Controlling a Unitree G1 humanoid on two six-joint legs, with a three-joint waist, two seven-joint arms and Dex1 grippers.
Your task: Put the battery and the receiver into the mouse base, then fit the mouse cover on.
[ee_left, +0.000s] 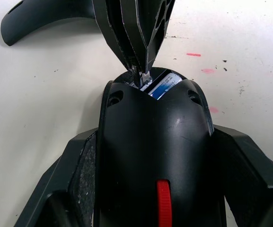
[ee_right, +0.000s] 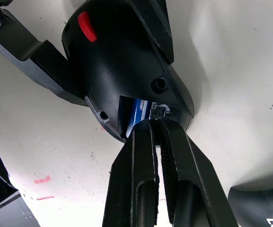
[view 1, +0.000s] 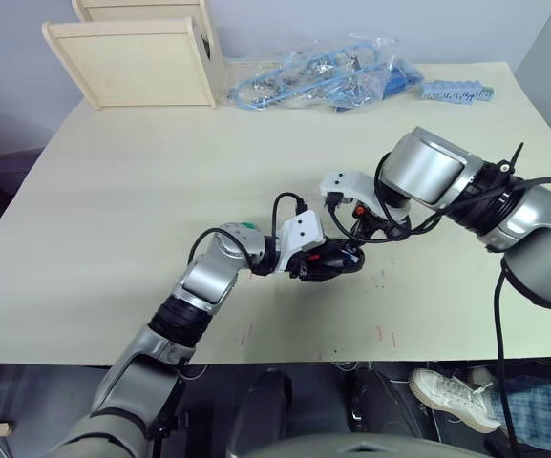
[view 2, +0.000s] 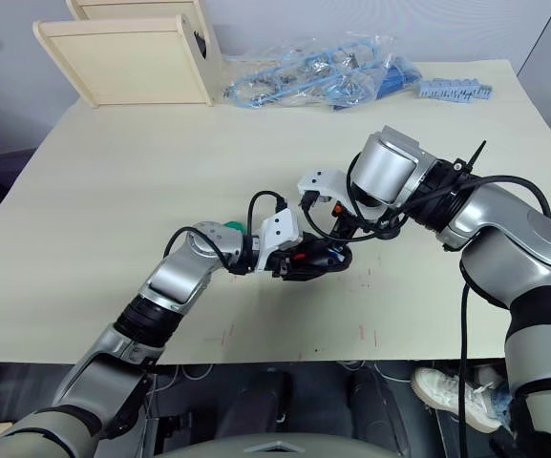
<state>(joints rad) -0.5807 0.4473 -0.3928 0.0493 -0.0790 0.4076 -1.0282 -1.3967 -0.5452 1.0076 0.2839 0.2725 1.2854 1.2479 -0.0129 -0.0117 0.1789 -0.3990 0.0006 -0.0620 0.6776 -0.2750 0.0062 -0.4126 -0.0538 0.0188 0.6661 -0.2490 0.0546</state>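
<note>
The left gripper [ee_left: 145, 189] clamps the mouse base [ee_left: 153, 142], a matte black oval shell with a red wheel. Inside its rear bay lies the glossy blue battery [ee_right: 137, 111]. The right gripper [ee_right: 156, 124], fingers pinched on the tiny receiver [ee_right: 160, 111], should ease it straight into the slot beside the battery. The smooth mouse cover [ee_left: 41, 19] lies just behind the base.

Pale surface [view 1: 113, 219] open all around; obstacles only along the far edge: light wooden box [view 1: 137, 59], clear bag of blue parts [view 1: 323, 74], well apart.
</note>
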